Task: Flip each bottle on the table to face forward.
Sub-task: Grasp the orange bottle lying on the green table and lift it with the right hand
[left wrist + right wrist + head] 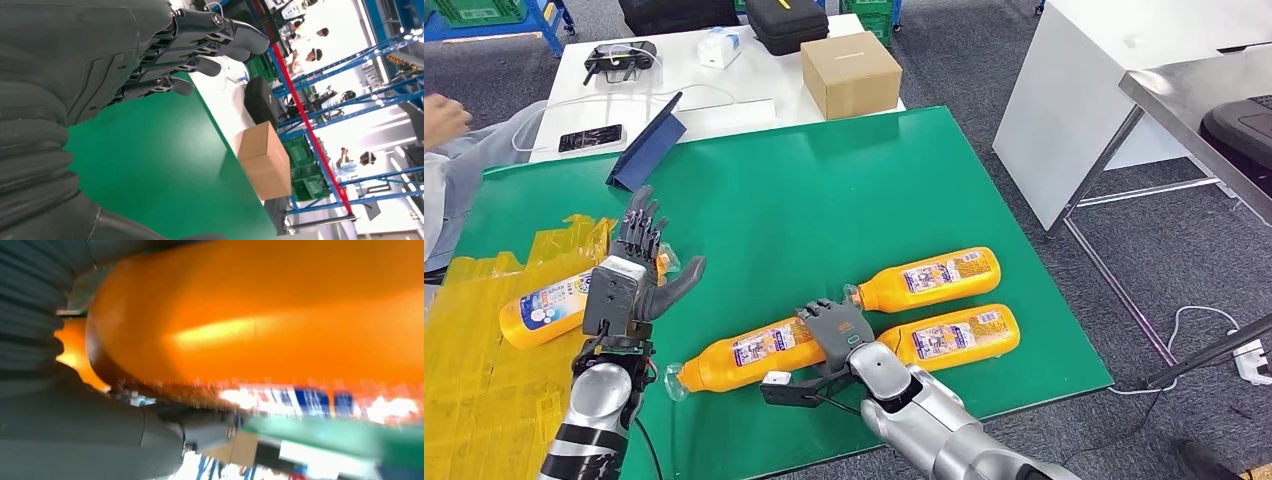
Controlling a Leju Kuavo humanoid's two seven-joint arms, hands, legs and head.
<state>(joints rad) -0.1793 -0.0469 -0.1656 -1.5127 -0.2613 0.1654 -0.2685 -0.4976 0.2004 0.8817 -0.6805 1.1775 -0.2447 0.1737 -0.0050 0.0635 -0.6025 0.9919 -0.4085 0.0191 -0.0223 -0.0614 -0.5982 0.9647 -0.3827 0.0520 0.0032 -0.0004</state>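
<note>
Even overhead light keeps the head view sharp; the right wrist view blurs heavily; bright glare whitens the left wrist view's background.

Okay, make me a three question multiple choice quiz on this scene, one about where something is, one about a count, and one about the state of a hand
1. Where does the cardboard box stand?
A. on the green mat
B. on the white table beyond the green mat
C. on the floor

2. How many orange bottles lie on the table?
A. two
B. three
C. four

3. What is the left hand doing?
A. raised above the table, holding nothing
B. gripping a bottle
C. pressing on the phone

Answers:
1 B, the head view shows the box on the white table, past the far edge of the green mat.
2 C, one lies on the yellow sheet and three lie on the mat.
3 A, its fingers are apart and empty, while the right hand grips the middle bottle.
</note>
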